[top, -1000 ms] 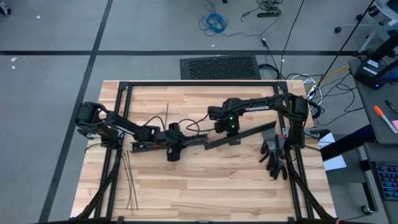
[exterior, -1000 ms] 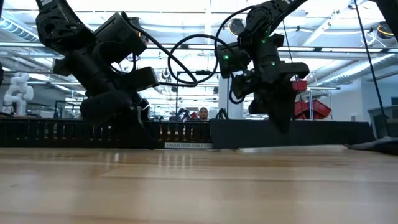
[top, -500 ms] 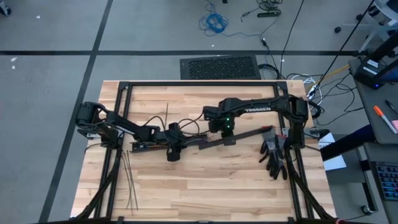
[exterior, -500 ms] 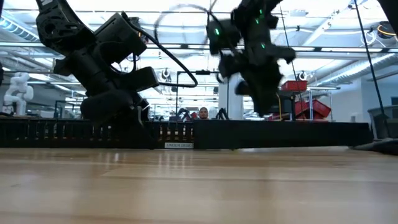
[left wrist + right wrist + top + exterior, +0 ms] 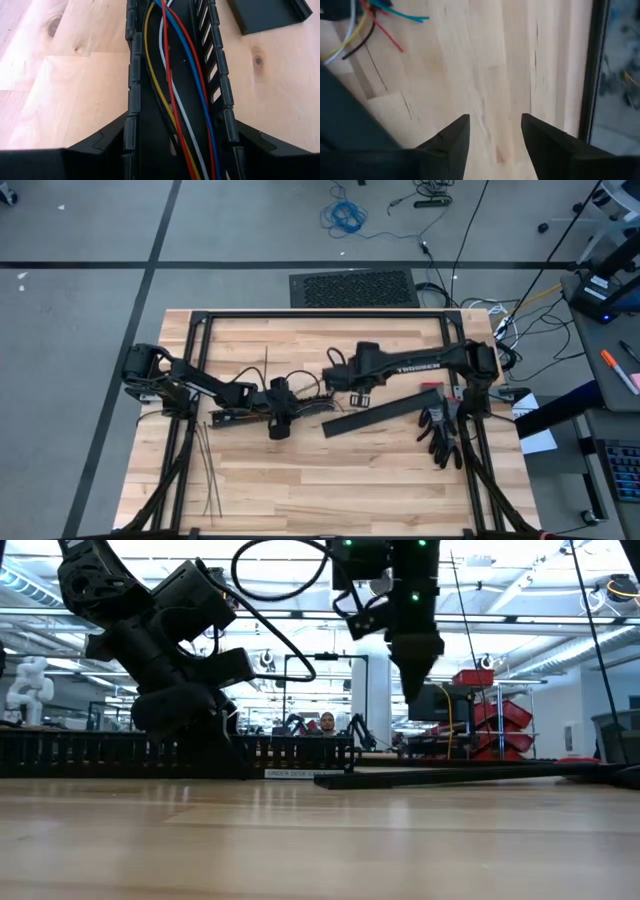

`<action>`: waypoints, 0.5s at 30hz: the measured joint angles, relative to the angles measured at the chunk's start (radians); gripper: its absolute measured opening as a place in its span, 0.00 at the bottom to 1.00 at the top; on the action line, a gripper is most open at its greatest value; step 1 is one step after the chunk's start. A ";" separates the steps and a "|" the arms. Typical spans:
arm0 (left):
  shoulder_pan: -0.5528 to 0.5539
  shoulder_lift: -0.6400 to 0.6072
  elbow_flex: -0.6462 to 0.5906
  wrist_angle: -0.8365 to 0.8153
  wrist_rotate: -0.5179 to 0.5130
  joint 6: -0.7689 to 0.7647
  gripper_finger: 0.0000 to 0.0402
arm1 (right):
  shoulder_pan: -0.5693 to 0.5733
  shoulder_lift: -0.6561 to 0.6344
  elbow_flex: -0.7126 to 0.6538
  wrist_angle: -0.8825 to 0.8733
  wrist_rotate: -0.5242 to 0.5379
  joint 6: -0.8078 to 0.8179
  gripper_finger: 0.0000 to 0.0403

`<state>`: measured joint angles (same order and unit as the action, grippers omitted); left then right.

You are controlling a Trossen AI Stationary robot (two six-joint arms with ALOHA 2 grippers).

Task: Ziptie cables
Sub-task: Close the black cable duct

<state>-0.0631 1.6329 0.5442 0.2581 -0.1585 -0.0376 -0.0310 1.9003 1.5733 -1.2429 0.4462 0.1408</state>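
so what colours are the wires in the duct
Red, blue, white and yellow wires, clearest in the left wrist view.

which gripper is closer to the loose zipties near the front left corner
Left. The left gripper sits at the slotted duct, a short way up and right of the zipties. The right gripper hangs farther right, above the middle of the table.

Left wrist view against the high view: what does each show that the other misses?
Only the left wrist view shows the thin red, blue, white and yellow cables lying inside the long black slotted plastic duct. Only the high view shows the thin dark straight zipties, the black gloves and the right hand. Both show the flat black plastic cover strip on the pale wooden table.
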 joint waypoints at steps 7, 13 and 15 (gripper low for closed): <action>0.000 0.000 -0.002 0.011 0.000 -0.004 0.62 | 0.165 0.002 -0.186 0.094 0.204 0.349 0.38; -0.003 0.003 -0.004 0.051 0.000 -0.022 0.62 | 0.301 0.002 -0.355 0.105 0.499 0.768 0.35; -0.009 0.004 -0.003 0.070 0.002 -0.004 0.64 | 0.318 0.002 -0.386 0.111 0.516 0.832 0.35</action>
<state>-0.0718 1.6371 0.5411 0.3280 -0.1570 -0.0414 0.2868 1.9022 1.1875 -1.1320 0.9626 0.9731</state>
